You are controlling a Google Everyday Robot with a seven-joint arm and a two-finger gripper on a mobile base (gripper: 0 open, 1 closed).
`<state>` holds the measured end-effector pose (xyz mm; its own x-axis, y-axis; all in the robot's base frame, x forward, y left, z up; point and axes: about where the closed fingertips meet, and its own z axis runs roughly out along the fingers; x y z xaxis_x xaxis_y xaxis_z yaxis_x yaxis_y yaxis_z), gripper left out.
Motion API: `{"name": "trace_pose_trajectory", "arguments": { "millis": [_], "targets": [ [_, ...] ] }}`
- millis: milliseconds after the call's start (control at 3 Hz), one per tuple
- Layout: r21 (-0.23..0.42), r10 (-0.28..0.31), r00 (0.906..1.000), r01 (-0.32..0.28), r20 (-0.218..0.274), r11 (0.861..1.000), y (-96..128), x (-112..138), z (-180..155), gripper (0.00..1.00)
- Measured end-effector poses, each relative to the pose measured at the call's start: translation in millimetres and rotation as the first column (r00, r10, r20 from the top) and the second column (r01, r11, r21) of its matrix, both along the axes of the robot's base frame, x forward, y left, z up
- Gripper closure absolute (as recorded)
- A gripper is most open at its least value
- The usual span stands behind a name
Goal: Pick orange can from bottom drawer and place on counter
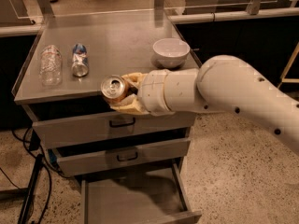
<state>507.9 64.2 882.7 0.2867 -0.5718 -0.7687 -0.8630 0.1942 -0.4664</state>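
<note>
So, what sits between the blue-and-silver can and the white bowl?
Only bare counter in the camera view; the gripper holds the orange can at its front edge.

Counter brushed steel, matt. Orange can glossy metal, in gripper at counter's front edge; tan matt fingers. Arm smooth white plastic.

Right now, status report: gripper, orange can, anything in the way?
Gripper shut on orange can, held at front edge of counter. Bottom drawer open below. Bottle, blue-and-silver can and bowl sit further back.
</note>
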Motion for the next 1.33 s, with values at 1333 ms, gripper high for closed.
{"name": "trace_pose_trajectory", "arguments": {
  "millis": [1333],
  "targets": [
    [0.039, 0.012, 0.9987, -0.01, -0.049, 0.999, 1, 75, 48, 1.0]
  ]
}}
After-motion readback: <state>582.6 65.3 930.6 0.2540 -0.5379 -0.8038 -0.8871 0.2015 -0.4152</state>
